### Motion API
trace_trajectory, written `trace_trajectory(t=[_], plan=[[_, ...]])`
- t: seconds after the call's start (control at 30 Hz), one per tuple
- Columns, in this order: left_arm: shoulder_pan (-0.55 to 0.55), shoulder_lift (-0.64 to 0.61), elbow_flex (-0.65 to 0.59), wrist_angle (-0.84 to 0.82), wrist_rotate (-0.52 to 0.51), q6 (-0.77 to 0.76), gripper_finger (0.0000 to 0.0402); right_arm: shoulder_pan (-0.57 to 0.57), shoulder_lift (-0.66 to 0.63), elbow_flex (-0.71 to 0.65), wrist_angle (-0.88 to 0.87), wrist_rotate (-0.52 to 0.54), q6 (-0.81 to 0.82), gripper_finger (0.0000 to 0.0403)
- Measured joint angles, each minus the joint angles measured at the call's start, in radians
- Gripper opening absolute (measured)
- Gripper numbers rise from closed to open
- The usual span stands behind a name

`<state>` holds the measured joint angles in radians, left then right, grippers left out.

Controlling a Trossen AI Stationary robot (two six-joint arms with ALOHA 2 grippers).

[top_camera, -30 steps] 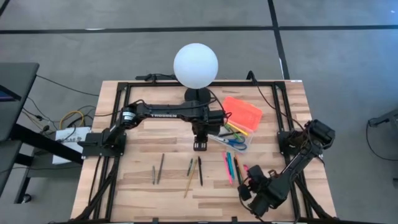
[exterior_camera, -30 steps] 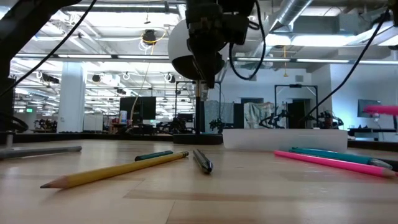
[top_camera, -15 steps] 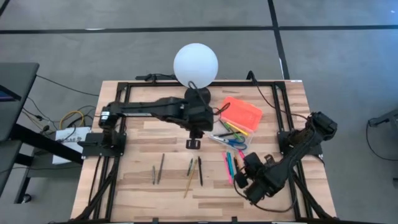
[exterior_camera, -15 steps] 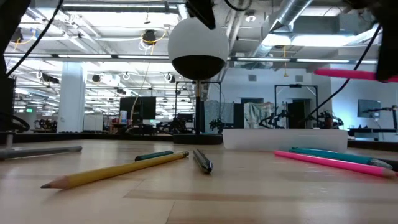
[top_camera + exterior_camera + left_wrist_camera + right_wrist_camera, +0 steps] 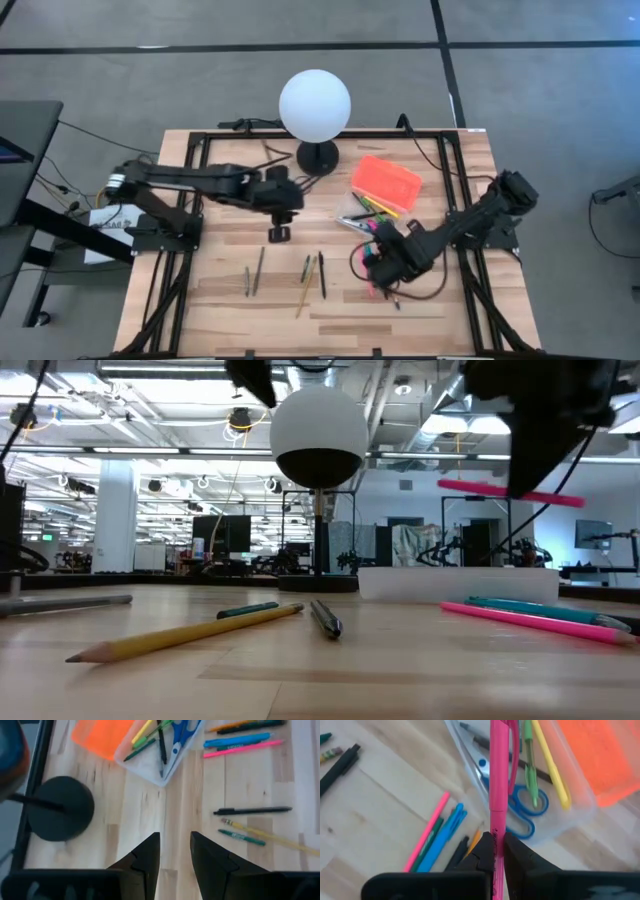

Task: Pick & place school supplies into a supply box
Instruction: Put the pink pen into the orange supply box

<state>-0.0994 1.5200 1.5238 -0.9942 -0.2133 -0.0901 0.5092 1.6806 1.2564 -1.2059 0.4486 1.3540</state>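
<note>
My right gripper [image 5: 498, 851] is shut on a pink marker [image 5: 498, 780], held in the air beside the supply box [image 5: 385, 208], a clear case with an orange lid [image 5: 388, 180]. Blue-handled scissors [image 5: 522, 815], a yellow pen [image 5: 551, 762] and a green pen [image 5: 530, 767] lie in the case. My left gripper [image 5: 175, 847] is open above bare wood left of the case, touching nothing. Loose supplies lie flat on the table: a pencil [image 5: 190, 632], a black pen [image 5: 325, 618], a pink pen [image 5: 530, 620] and blue pens [image 5: 445, 840]. My right gripper pinches the pink marker's barrel [image 5: 498, 832] between its two fingers [image 5: 485, 852], just behind the seam of the cap. It comes from above. The marker is lifted clear and lies almost level [image 5: 510, 492], its front end reaching over the case.
A white globe lamp [image 5: 315, 105] stands on a black base [image 5: 60, 807] at the far edge, behind my left gripper. Two grey pens [image 5: 254, 275] lie left of the middle. Black frame rails [image 5: 160, 290] run along both table sides.
My right gripper has risen with the pink marker and carried it from the near right of the table toward the far edge and the case. My left gripper has drawn back from beside the case toward the table's left.
</note>
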Motion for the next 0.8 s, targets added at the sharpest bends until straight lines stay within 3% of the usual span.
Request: trace_trajectory(t=[0.17, 0.37, 0.6, 0.8], plan=[[-0.026, -0.171, -0.258, 0.127, -0.033, -0.144, 0.0102, -0.097, -0.001, -0.025, 0.086, -0.031, -0.154, 0.0006], [-0.052, -0.323, -0.465, 0.149, -0.080, -0.322, 0.0103, -0.229, -0.001, -0.050, 0.152, -0.077, -0.358, 0.0006], [-0.099, -0.425, -0.595, 0.147, -0.136, -0.475, 0.0102, -0.393, 0.001, -0.050, 0.182, -0.136, -0.575, 0.0006], [-0.124, -0.448, -0.640, 0.148, -0.182, -0.553, 0.0103, -0.489, 0.009, -0.051, 0.227, -0.220, -0.653, 0.0006]])
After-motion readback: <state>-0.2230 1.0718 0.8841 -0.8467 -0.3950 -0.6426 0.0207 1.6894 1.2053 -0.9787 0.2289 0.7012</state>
